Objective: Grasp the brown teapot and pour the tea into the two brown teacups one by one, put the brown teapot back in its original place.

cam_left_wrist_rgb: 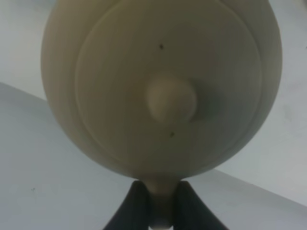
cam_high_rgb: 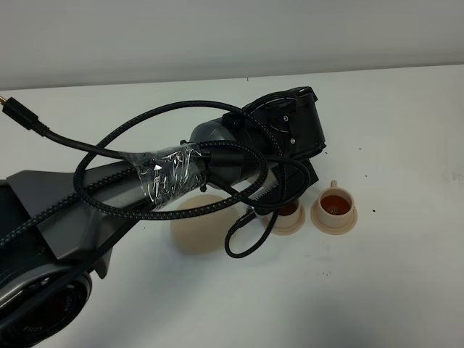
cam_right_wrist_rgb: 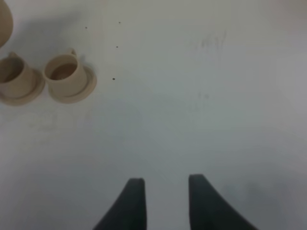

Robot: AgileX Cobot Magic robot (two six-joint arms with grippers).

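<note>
The brown teapot (cam_left_wrist_rgb: 163,91) fills the left wrist view, lid and knob facing the camera. My left gripper (cam_left_wrist_rgb: 160,211) is shut on its loop handle. In the high view the left arm's wrist (cam_high_rgb: 290,130) hangs over the cups and hides the teapot. Two brown teacups stand on small saucers: the right one (cam_high_rgb: 335,206) holds dark tea, and the left one (cam_high_rgb: 288,216), half hidden under the arm, also shows tea. The wide saucer (cam_high_rgb: 194,230) lies bare to their left. My right gripper (cam_right_wrist_rgb: 163,201) is open and empty above bare table, far from the cups (cam_right_wrist_rgb: 64,74).
The black braided cables (cam_high_rgb: 109,156) of the left arm loop over the wide saucer and hang close to the left cup. The white table (cam_high_rgb: 391,290) spreads right of and in front of the cups. A wall runs along the table's far edge.
</note>
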